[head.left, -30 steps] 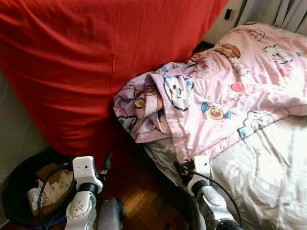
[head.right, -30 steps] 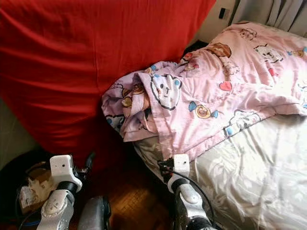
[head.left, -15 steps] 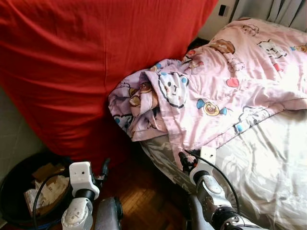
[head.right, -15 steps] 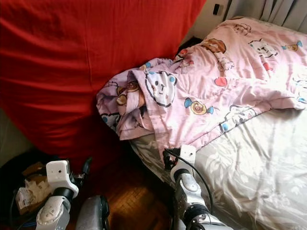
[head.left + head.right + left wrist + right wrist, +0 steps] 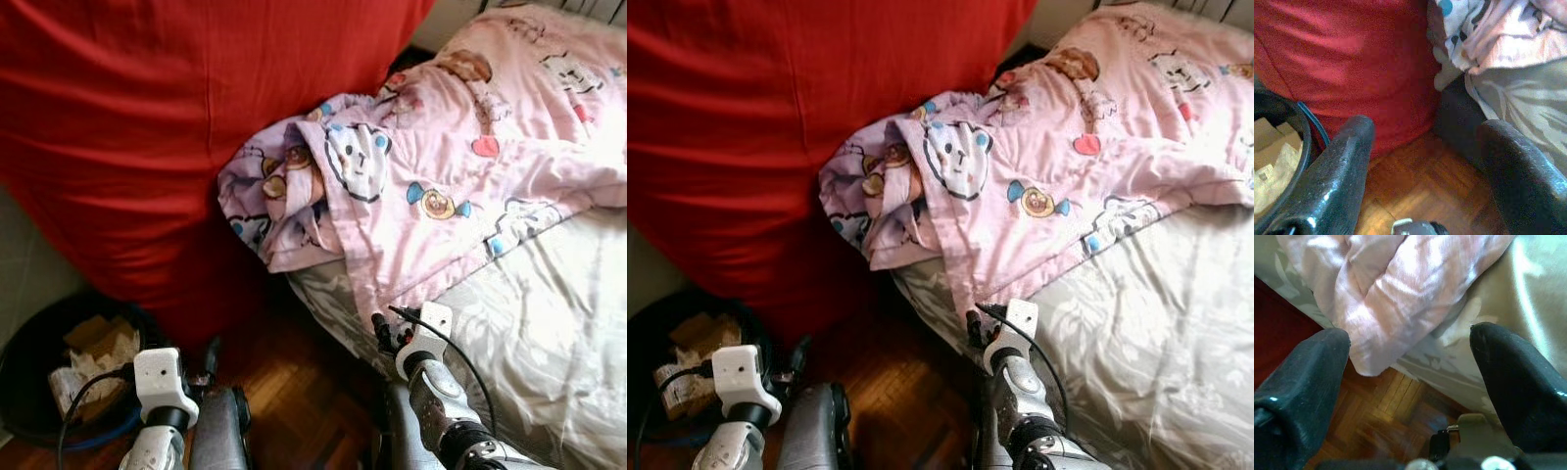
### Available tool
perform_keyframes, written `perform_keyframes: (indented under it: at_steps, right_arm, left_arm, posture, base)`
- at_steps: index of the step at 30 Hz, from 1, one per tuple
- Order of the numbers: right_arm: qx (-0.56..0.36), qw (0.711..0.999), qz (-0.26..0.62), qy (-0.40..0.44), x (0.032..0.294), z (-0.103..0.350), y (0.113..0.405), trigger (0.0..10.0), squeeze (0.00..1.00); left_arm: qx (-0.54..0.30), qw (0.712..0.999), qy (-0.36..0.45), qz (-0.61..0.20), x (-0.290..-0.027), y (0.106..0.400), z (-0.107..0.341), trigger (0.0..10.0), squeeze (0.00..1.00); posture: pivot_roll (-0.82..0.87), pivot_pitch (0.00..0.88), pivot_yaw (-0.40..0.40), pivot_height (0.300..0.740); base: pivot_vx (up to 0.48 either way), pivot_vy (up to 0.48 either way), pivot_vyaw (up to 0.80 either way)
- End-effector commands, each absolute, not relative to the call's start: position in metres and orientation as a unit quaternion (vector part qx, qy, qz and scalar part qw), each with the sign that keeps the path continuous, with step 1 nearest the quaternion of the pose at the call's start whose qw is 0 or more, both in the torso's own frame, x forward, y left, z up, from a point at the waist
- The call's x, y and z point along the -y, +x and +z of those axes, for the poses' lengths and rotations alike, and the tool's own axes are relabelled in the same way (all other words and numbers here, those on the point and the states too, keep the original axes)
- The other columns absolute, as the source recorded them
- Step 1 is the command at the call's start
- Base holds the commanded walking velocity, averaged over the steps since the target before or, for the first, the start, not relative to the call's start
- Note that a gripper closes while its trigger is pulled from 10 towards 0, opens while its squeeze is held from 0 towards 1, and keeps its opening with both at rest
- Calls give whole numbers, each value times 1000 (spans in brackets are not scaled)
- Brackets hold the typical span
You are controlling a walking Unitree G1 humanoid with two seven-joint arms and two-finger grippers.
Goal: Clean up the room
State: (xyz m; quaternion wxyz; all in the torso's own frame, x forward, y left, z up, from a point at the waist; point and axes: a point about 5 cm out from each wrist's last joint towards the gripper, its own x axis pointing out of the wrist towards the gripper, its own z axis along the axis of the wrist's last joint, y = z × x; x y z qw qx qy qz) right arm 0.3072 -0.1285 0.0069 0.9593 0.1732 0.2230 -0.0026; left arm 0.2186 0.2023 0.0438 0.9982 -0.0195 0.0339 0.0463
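Note:
A pink cartoon-print blanket (image 5: 441, 166) lies over the bed, bunched into a heap (image 5: 294, 196) at the near corner. One corner of it (image 5: 1381, 333) hangs over the mattress edge. My right gripper (image 5: 1410, 338) is open just below that hanging corner, one finger on each side, touching nothing. My left gripper (image 5: 1425, 127) is open and empty, low over the wooden floor (image 5: 1420, 181) beside the bin.
A large red cloth (image 5: 176, 117) covers something bulky on the left, up against the bed. A black bin (image 5: 29, 392) holding paper and cardboard scraps (image 5: 93, 348) stands at the lower left. The grey-white sheet (image 5: 549, 333) covers the mattress. Parquet floor (image 5: 294, 392) shows between my arms.
The camera has shifted a little. My right gripper has edged up to the blanket's hanging corner. My left arm sits lower in view.

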Motion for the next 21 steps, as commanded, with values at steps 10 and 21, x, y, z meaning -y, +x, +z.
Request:
perform_keyframes:
  at_steps: [10,21]
  right_arm:
    - [-183,960,29,208,123,28,325,10000,0]
    - [-193,959,37,206,120,28,326,10000,0]
  left_arm:
    - [-46,997,-15,57,-202,199,51,10000,0]
    - [-56,997,-16,59,-201,196,54,10000,0]
  posture:
    - [138,329,-37,570]
    - [140,341,-40,570]
  base:
    - [0,0,0]
    - [0,0,0]
